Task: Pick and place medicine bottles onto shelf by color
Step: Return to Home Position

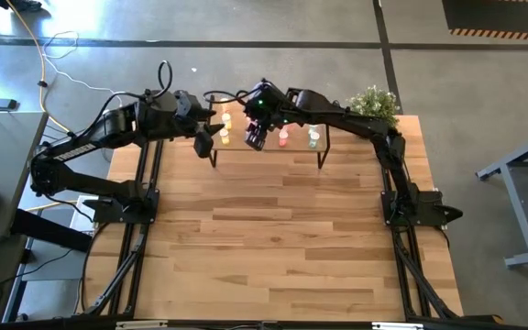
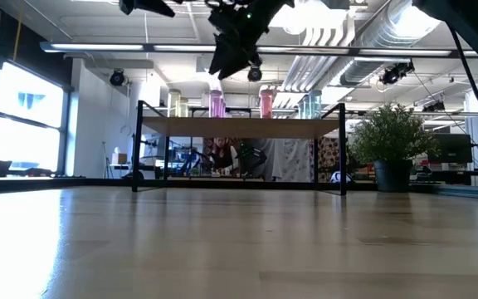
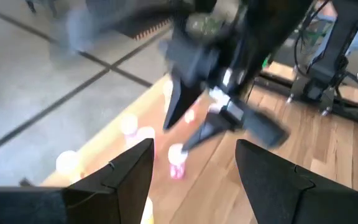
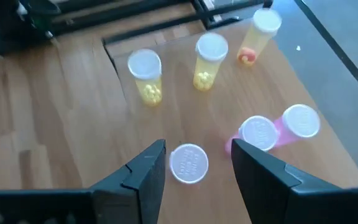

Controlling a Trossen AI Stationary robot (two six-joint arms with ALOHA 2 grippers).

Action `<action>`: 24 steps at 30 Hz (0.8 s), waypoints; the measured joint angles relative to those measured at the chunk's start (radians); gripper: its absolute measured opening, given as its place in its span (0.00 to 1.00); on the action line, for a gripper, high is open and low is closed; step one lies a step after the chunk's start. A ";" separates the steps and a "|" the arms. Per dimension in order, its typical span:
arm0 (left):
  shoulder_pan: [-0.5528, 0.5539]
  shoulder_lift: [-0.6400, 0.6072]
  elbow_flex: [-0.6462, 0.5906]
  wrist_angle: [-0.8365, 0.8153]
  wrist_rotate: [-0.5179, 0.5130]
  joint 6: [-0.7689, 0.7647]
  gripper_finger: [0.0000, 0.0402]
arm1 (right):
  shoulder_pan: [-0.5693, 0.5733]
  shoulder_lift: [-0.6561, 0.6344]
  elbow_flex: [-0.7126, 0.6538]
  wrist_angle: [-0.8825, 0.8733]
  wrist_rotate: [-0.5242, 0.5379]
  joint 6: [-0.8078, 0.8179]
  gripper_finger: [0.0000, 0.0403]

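The shelf (image 1: 266, 149) is a small light-wood board on dark legs at the table's far edge. Bottles stand on it: two yellow (image 4: 145, 76) (image 4: 209, 61), an orange one (image 4: 258, 36), three pink (image 4: 261, 134) (image 4: 301, 122), and some red and pale green ones (image 1: 313, 138). My right gripper (image 4: 196, 163) is open above the shelf. Its fingers stand on either side of a white-capped bottle (image 4: 188, 163) below them, clear of it. It also shows in the low view (image 2: 235, 58). My left gripper (image 3: 194, 165) is open and empty at the shelf's left end (image 1: 205, 142).
A potted plant (image 1: 374, 103) stands at the table's far right corner. The wood-plank tabletop (image 1: 273, 238) stretches toward the near edge. The two arms are close together over the shelf's left half. Cables and the floor lie beyond the far edge.
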 joint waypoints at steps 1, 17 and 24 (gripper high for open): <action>0.000 -0.004 -0.005 -0.014 -0.001 -0.012 0.54 | 0.000 0.000 0.019 -0.014 -0.005 0.010 0.43; -0.132 -0.347 -0.534 0.313 0.091 -0.059 0.54 | 0.000 -0.086 0.148 -0.094 -0.043 0.098 0.43; -0.191 -0.521 -0.767 0.475 0.106 -0.063 0.54 | -0.002 -0.149 0.147 -0.093 -0.042 0.097 0.43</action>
